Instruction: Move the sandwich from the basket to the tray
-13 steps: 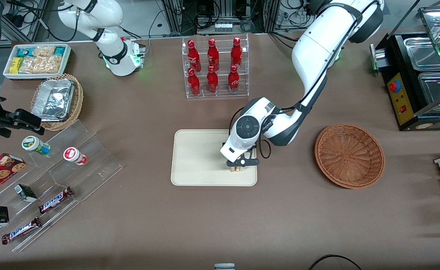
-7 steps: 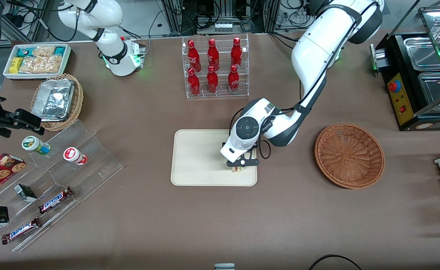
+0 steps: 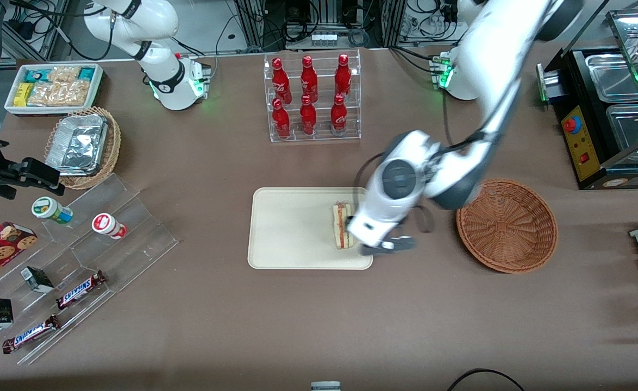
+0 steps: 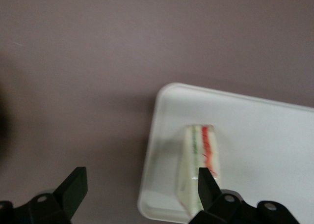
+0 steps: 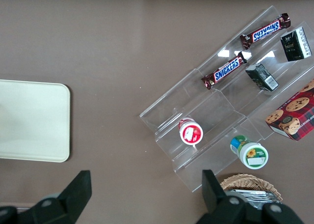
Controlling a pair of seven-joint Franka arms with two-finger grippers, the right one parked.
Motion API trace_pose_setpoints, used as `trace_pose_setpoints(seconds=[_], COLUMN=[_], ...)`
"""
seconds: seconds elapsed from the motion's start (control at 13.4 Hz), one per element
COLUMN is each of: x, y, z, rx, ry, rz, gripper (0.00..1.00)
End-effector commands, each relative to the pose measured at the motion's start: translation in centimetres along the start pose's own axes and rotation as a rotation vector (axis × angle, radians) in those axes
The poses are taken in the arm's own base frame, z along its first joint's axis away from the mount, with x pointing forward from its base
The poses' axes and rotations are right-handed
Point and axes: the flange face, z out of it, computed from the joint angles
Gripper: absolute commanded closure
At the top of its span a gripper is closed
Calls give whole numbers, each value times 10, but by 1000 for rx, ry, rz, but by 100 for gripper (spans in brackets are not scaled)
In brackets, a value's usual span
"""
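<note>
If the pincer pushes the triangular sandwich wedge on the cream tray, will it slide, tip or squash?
The triangular sandwich wedge stands on a narrow edge, so it may tip rather than slide. Its pale bread and thin filling layers look soft, likely squashing. The cream rectangular tray looks smooth, and its low rim could stop a slide. The open pincer hovers beside it, apart.

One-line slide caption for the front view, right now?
Sandwich lies on the tray; open gripper hangs at the tray's edge, wicker basket empty.
</note>
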Motion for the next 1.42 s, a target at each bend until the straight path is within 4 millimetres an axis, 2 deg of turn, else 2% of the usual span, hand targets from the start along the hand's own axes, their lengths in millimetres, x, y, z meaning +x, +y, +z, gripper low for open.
trace_pose_setpoints(seconds=[0.0,0.07,0.3,0.6,0.75,0.9,0.97,1.12,1.2,1.35], x=[21,22,17,-20,-32,-44,-52,-51,-47,-45], y=[-82,-105,-158,-230,-252,-270,-273,-274,-272,-282], z=[-56,-79,-116,-154,-177,-210,-228,-272,-281,-283], rx=[21,13,63,114,117,92,88,56,19,4], ry=[-23,-44,-53,-14,-31,-2,23,78,59,47], rz=[-6,-22,-74,-22,0,75,98,131,155,164], gripper=[0,0,0,0,0,0,0,0,0,0])
